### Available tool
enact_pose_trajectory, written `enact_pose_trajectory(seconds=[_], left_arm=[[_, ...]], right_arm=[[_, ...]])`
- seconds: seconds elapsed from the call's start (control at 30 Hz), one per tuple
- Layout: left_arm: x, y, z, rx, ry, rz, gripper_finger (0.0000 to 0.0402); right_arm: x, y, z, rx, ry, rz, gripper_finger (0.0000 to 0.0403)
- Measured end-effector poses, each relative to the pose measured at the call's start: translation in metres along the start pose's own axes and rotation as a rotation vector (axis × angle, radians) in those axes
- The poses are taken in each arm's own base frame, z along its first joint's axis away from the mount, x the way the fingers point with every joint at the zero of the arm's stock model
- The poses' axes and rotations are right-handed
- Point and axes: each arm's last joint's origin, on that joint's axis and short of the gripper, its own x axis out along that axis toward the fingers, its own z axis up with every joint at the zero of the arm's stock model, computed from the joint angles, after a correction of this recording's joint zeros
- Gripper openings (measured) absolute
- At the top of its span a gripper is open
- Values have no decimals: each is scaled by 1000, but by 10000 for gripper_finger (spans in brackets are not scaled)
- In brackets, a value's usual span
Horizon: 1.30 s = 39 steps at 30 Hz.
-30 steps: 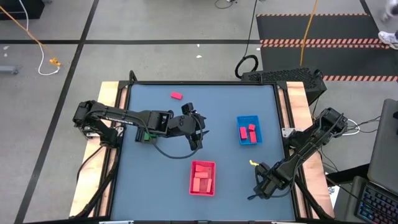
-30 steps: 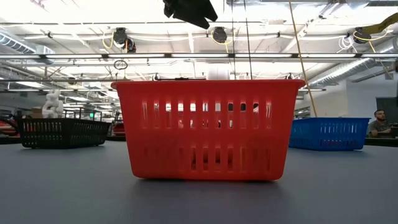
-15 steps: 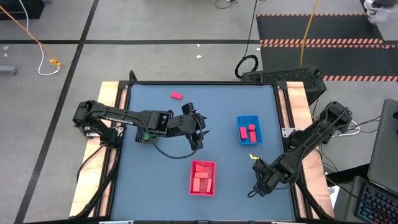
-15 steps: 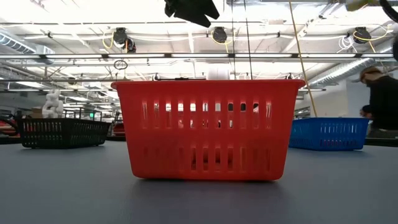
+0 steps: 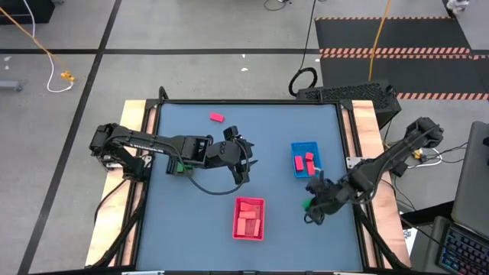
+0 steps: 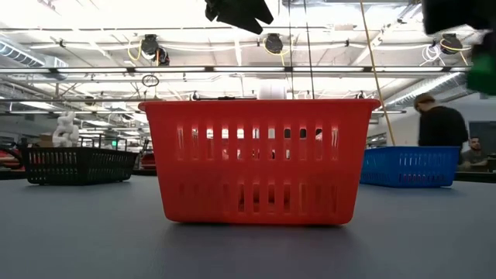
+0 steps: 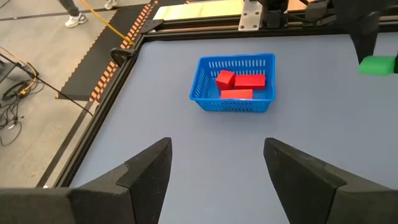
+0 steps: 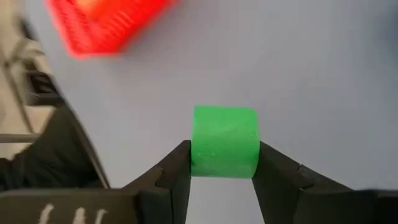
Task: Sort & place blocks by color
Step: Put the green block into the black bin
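Observation:
A small green block (image 8: 224, 142) hangs above the table near its right side, with my right gripper (image 5: 310, 202) shut on it. It also shows in the left wrist view as the green block (image 7: 377, 65). My left gripper (image 5: 246, 157) hovers open over the table's middle with nothing between its fingers. A magenta block (image 5: 217, 118) lies flat on the table near the far edge. The blue tray (image 5: 306, 160) holds red blocks and the red tray (image 5: 248, 218) holds salmon ones. My right gripper pinches the green block by two opposite sides (image 8: 198, 148) between its two fingers. The fingers come slanting down from the table's right. The block is lifted clear of the table, between the blue tray and the red tray.
A black tray (image 6: 77, 165) stands at the table's left, mostly hidden beneath my left arm in the high view. People (image 6: 442, 128) are in the room beyond the far right. Bare table lies along the near left and the far right.
My right gripper has risen from near the table's near right corner and swung toward the far edge and the blue tray, its wrist rolling, with the green block kept between its fingers and lifted higher.

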Motion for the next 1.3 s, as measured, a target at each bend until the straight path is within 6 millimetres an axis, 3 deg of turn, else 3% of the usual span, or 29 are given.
enact_pose_trajectory(seconds=[0.37,0.6,0.77,1.07,1.3], left_arm=[[0,0,0,5,1,1,255],[0,1,0,36,-1,67,255],[-4,-3,0,141,-1,173,255],[-8,-18,-2,251,5,319,255],[20,-33,-10,470,62,387,255]], right_arm=[[-32,6,47,-277,-384,219,132],[-50,9,70,-517,-655,217,132],[-57,12,84,-592,-788,223,132],[-59,8,97,-584,-916,85,132],[-38,-6,99,-584,-948,21,132]])
